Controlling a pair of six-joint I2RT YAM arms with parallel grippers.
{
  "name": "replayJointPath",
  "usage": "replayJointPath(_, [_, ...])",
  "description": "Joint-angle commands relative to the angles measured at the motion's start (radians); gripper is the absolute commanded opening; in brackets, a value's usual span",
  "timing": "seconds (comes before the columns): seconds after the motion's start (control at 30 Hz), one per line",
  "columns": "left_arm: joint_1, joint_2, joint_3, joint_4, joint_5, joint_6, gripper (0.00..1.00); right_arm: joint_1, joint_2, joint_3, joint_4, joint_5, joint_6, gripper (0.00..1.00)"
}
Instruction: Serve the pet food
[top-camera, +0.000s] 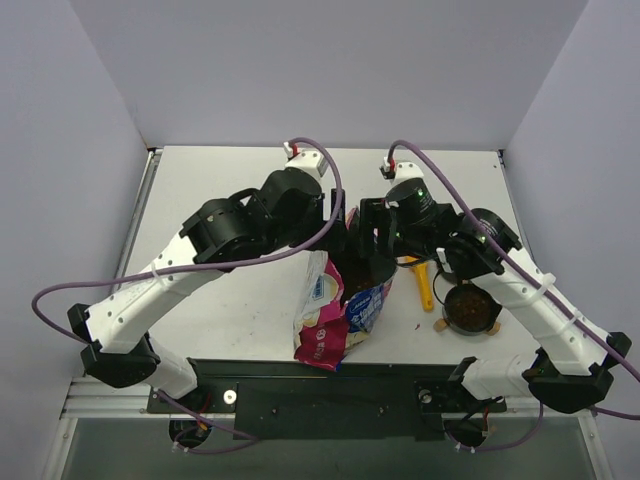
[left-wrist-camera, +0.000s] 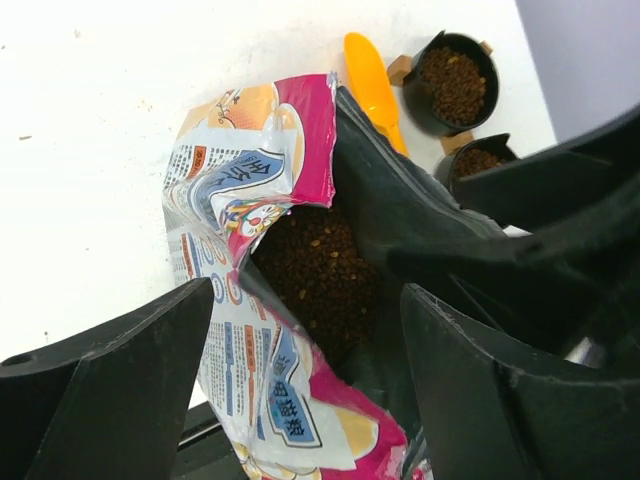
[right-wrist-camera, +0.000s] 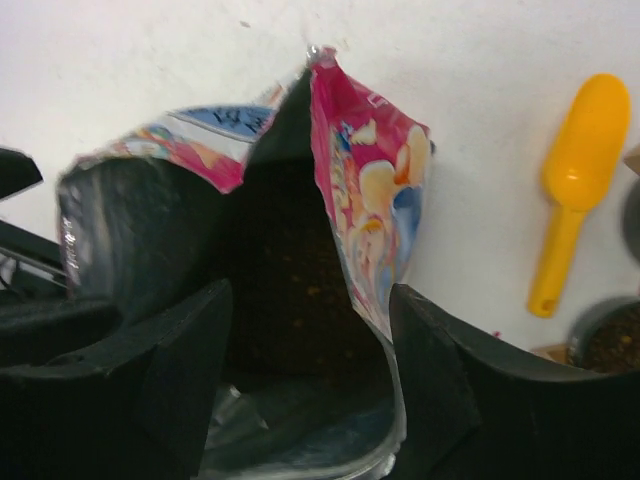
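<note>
On the counter (top-camera: 230, 200) the open bag (top-camera: 325, 320) has nothing gripping it: the left end effector (left-wrist-camera: 308, 295) and right end effector (right-wrist-camera: 310, 295) are both released, jaws spread either side of its mouth. It could slump and spill. Only the left wrist view shows two filled bowls (left-wrist-camera: 455, 80). The pet food (left-wrist-camera: 315, 265) lies in the bag and the bowls.

The bag (left-wrist-camera: 235, 190) is a thin plastic film, glossy and creased, printed outside, with a dark shiny lining inside. The pet food (left-wrist-camera: 320, 270) looks dry, matt and grainy. The scoop (right-wrist-camera: 575, 180) is smooth yellow plastic with a soft shine. The bowl (left-wrist-camera: 455, 85) is black and smooth; its tan feet (left-wrist-camera: 400, 68) look like wood. The worktop (left-wrist-camera: 90, 120) is white and matt. The left hand (left-wrist-camera: 308, 310) and the right hand (right-wrist-camera: 310, 300) are matt black plastic.
</note>
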Motion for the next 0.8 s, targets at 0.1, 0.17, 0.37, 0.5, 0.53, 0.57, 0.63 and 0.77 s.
replayJointPath(0.1, [0.004,0.058,0.025,-0.08,-0.032,-0.029,0.7,-0.01,-0.006,0.062,-0.288,0.061,-0.159,0.63])
replayJointPath(0.17, [0.004,0.046,0.006,-0.077,-0.043,-0.029,0.64,-0.015,-0.032,0.032,-0.291,0.067,-0.134,0.63])
replayJointPath(0.37, [0.012,0.049,-0.021,-0.065,-0.023,-0.02,0.49,-0.032,-0.033,0.001,-0.296,0.001,0.014,0.56])
replayJointPath(0.5, [0.014,0.091,-0.002,-0.104,0.0,-0.012,0.55,-0.032,-0.013,-0.019,-0.297,-0.036,0.102,0.39])
replayJointPath(0.53, [0.014,0.098,0.005,-0.115,0.005,-0.009,0.55,-0.03,-0.01,-0.022,-0.297,-0.04,0.114,0.36])
replayJointPath(0.57, [0.012,0.105,0.006,-0.118,0.008,-0.003,0.54,-0.03,-0.01,-0.036,-0.296,-0.042,0.124,0.36])
replayJointPath(0.63, [0.014,0.108,0.003,-0.111,0.017,0.009,0.45,-0.029,-0.016,-0.059,-0.279,-0.051,0.139,0.26])
replayJointPath(0.77, [0.023,0.101,0.002,-0.063,0.043,0.04,0.09,-0.032,-0.032,-0.074,-0.186,-0.138,0.18,0.0])
